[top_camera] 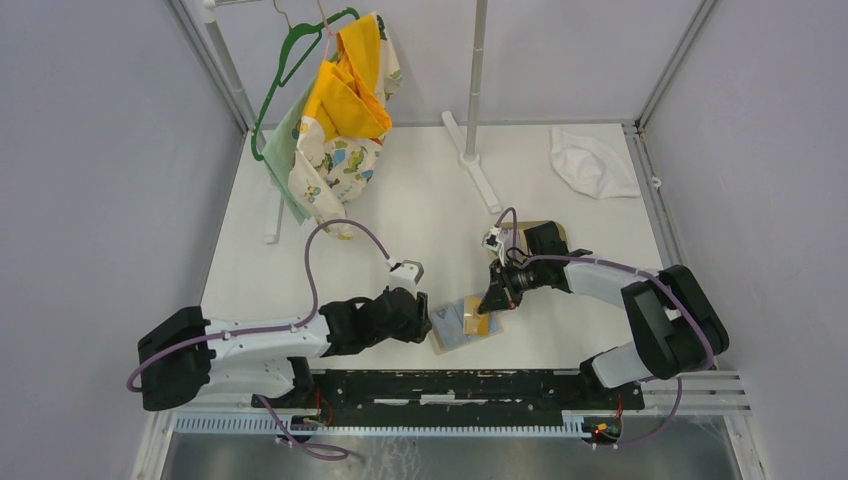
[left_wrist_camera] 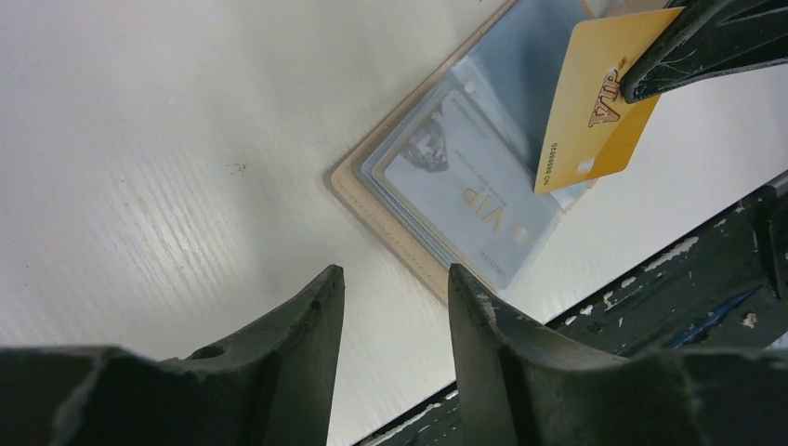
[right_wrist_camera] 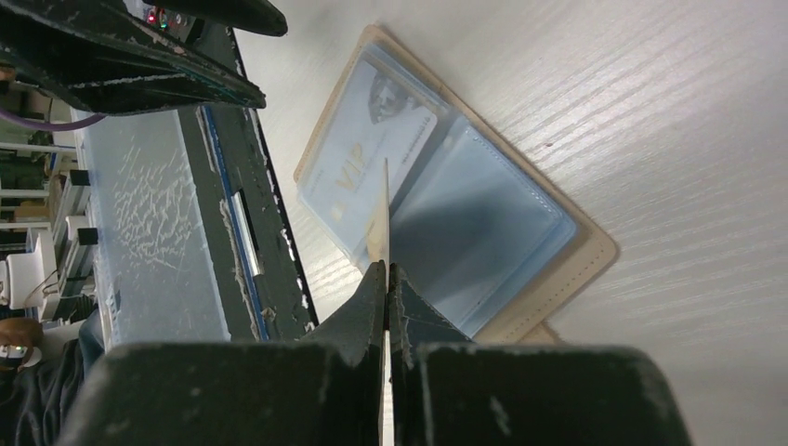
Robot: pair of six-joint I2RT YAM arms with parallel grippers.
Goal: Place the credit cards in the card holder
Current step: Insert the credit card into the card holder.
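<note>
Gold card (left_wrist_camera: 595, 102) is pinched flat between the pressed-together fingers of the right gripper (right_wrist_camera: 387, 269), held by the middle of one long edge. It hangs tilted above the holder (left_wrist_camera: 346, 184), its free edge low over the right-hand pocket. Whether it touches the plastic cannot be told. From the right wrist it shows edge-on, a thin pale line running toward 12 o'clock from the fingertips. Its face reads "VIP" with a row of digits along one edge.

The left gripper (left_wrist_camera: 395, 274) stands partly spread, nothing between its fingers, over bare table (left_wrist_camera: 167, 186). It is apart from the holder, which lies toward its 3 o'clock.

The holder lies open and flat at about 6 o'clock on the table, close to the near edge. It has a tan rim and clear bluish pockets inside. The left pocket carries a grey card (left_wrist_camera: 469, 200), also marked "VIP"; the right pocket looks bare under the gold card.

From above, the left gripper sits at the holder's 9 o'clock and the right at its 1 o'clock. A tan tray (top_camera: 527, 228) lies farther toward 1 o'clock, mostly hidden by the right arm, so its contents cannot be told. A white cloth (top_camera: 592, 162) rests at the table's 1 o'clock, and clothes (top_camera: 345, 120) hang at 11.
</note>
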